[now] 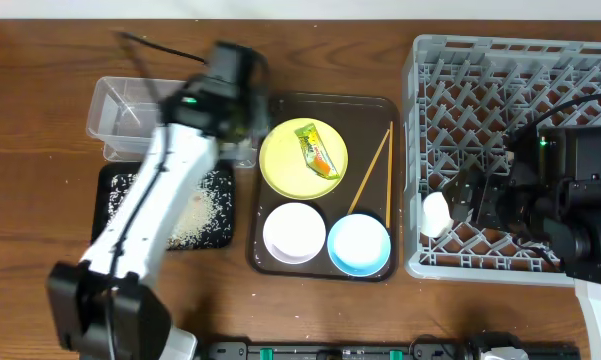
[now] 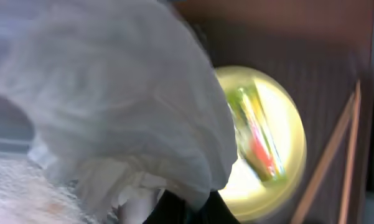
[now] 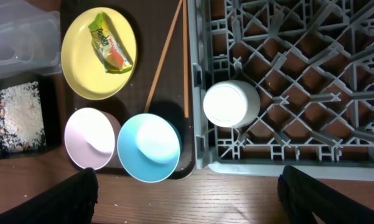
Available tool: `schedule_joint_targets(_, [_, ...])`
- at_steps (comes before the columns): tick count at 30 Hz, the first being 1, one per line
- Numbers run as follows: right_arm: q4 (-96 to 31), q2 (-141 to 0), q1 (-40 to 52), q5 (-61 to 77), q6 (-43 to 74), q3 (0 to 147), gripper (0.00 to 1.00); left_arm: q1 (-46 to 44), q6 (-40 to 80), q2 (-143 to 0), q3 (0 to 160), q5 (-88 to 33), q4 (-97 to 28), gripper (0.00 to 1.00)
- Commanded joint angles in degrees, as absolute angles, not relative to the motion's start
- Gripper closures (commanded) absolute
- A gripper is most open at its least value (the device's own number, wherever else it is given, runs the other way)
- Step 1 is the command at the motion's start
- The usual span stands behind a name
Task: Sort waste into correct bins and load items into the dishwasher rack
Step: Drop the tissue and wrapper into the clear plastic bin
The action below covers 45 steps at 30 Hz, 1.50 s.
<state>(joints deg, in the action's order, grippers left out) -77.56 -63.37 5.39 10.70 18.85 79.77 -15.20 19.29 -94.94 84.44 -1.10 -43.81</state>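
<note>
Crumpled white tissue is filling the left wrist view, clamped in the left tool, which is hovering at the brown tray's far left corner. On that tray, a snack wrapper is lying on the yellow plate, near the cream bowl, blue bowl and chopsticks. Right of the tray, the right tool is hanging with fingers spread apart over the grey rack, where a white cup is sitting.

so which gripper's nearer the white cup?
Right. The right gripper is beside the white cup, over the rack; the left gripper, holding the tissue, is across the tray by the clear tub.
</note>
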Motion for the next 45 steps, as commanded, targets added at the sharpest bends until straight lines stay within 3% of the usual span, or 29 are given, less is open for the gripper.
schedule_joint_targets(1, [-77.2, -63.4, 5.9, 10.5, 18.6, 80.2, 0.09, -9.8, 18.4, -98.0, 84.2, 1.9, -42.2, 0.75])
schedule_joint_targets(3, [-77.2, -63.4, 5.9, 10.5, 18.6, 80.2, 0.09, -8.3, 17.1, -100.0, 84.2, -0.2, -40.6, 0.43])
schedule_joint_targets(4, [-77.3, -63.4, 5.9, 10.5, 18.6, 80.2, 0.09, -8.0, 16.4, -100.7, 84.2, -1.8, -40.4, 0.38])
schedule_joint_targets(11, [-77.6, -63.4, 5.9, 10.5, 18.6, 80.2, 0.09, -13.4, 16.3, -99.9, 84.2, -12.5, -42.2, 0.36])
schedule_joint_targets(19, [-78.1, -63.4, 5.9, 10.5, 18.6, 80.2, 0.09, -27.0, 21.8, -105.8, 82.0, -5.8, -39.7, 0.36])
schedule_joint_targets(26, [-78.5, -63.4, 5.9, 10.5, 18.6, 80.2, 0.09, -29.0, 23.5, -115.0, 82.0, -6.5, -37.3, 0.36])
schedule_joint_targets(29, [-78.6, -63.4, 5.9, 10.5, 18.6, 80.2, 0.09, -29.0, 23.5, -117.3, 82.0, -9.2, -36.6, 0.43])
schedule_joint_targets(30, [-78.7, -63.4, 5.9, 10.5, 18.6, 80.2, 0.09, -29.0, 23.5, -117.6, 82.0, -9.9, -36.6, 0.51])
schedule_joint_targets(33, [-78.7, -63.4, 5.9, 10.5, 18.6, 80.2, 0.09, -29.0, 23.5, -116.9, 82.4, -10.1, -37.1, 0.91])
schedule_joint_targets(39, [-78.9, -63.4, 5.9, 10.5, 18.6, 80.2, 0.09, -27.7, 23.0, -108.2, 86.1, -8.9, -42.2, 0.94])
schedule_joint_targets(45, [-78.8, -63.4, 5.9, 10.5, 18.6, 80.2, 0.08, -20.6, 22.8, -97.0, 87.0, -0.8, -45.5, 0.94])
